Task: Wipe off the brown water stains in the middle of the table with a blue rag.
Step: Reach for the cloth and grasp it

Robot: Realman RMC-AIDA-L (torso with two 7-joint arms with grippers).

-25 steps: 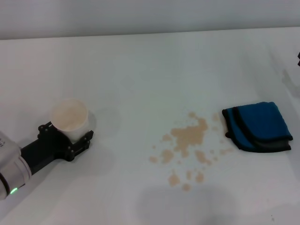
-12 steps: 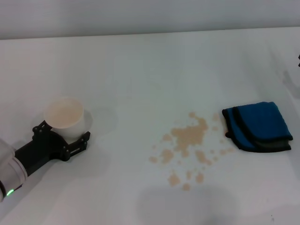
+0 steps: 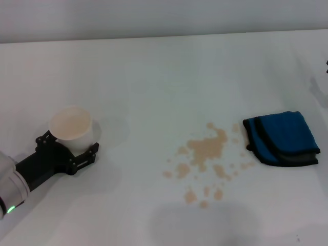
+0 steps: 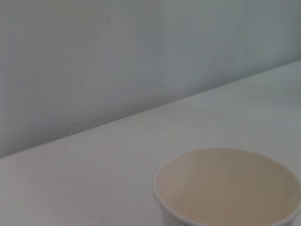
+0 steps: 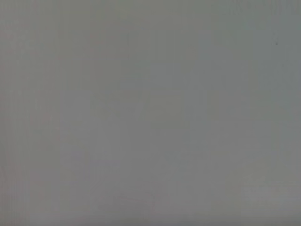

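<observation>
The brown water stains (image 3: 205,159) lie as a cluster of tan blotches on the white table (image 3: 154,77), right of centre. The blue rag (image 3: 281,138), folded and dark-edged, lies flat just right of the stains. My left gripper (image 3: 67,143) is at the near left, far from both, its black fingers (image 3: 91,152) open around the base of a white paper cup (image 3: 70,128) standing upright. The left wrist view shows the cup's rim and beige inside (image 4: 228,188). My right gripper is out of view; its wrist view shows only plain grey.
A small dark part (image 3: 326,62) shows at the right edge of the head view. The table's far edge meets a pale wall (image 3: 164,18) at the back.
My left gripper moved the cup a little to the left over the first half second, then stayed still. The rag and the stains have not moved.
</observation>
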